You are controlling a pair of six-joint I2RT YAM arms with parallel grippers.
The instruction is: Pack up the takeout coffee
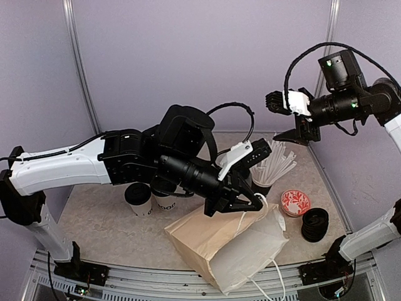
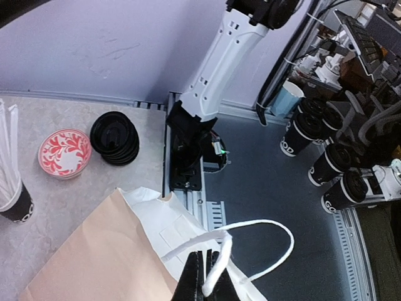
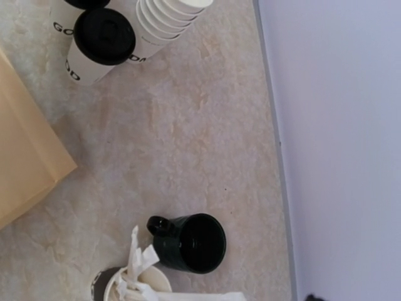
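Paper bag [image 1: 219, 241] at six o'clock, its handle [image 2: 220, 254] clenched by the left end effector [image 2: 203, 283]; right end effector [image 1: 287, 118] released. A hard tug might tear the handle.

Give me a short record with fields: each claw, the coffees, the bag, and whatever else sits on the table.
left claw: shut on bag handle
right claw: open, empty, raised at the right
takeout coffee: lidded cups standing on the table, outside the bag
paper bag: on the table near the front edge
other: cup of white sticks, red patterned disc, black lid stack, black mug
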